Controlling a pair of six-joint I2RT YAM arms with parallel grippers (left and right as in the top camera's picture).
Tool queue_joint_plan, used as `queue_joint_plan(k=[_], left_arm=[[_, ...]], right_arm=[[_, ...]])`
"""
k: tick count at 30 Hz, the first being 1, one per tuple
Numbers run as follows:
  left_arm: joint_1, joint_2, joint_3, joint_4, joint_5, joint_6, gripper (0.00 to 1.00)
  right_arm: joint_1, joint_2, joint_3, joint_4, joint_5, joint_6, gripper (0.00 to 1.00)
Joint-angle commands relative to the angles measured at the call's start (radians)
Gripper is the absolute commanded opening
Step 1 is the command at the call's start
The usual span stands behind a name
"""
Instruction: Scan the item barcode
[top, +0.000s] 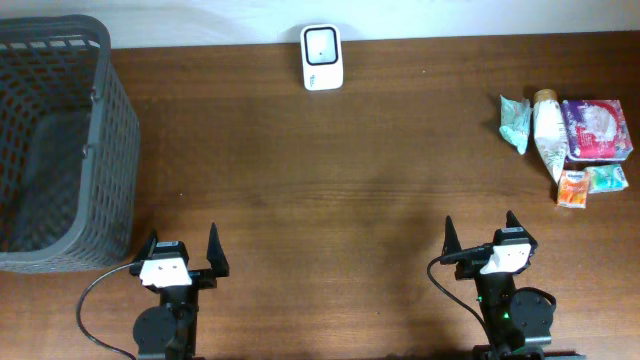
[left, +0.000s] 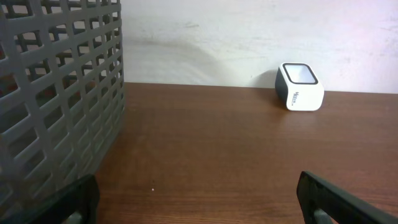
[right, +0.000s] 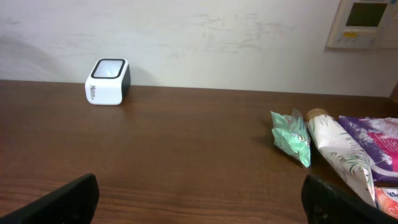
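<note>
Left gripper: raised over the near table edge, fingers spread wide, holding nothing, aimed at the far wall.
Right gripper: same raised pose, fingers spread wide, holding nothing.
Items: clustered at the far right, well apart from both grippers; crinkled teal packet, white floral pouch, glossy purple pack, small orange sachet.
Scanner: white rounded box with dark-framed pale window, at the far edge, beside the wall.
Basket: grey plastic lattice, far left.
Table: dark brown wood grain.
Wall: pale, scuffed.
</note>
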Motion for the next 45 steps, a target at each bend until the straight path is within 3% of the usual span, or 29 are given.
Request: queue_joint_plan(k=[1, 45], left_arm=[[0.006, -0.01, -0.005, -0.002, 0.011, -0.002, 0.99], [0.006, -0.009, -0.005, -0.001, 0.011, -0.002, 0.99]], right_arm=[[-0.006, -0.007, -0.008, -0.003, 0.008, 0.001, 0.99], [-0.006, -0.007, -0.008, -0.003, 0.012, 0.016, 0.98]])
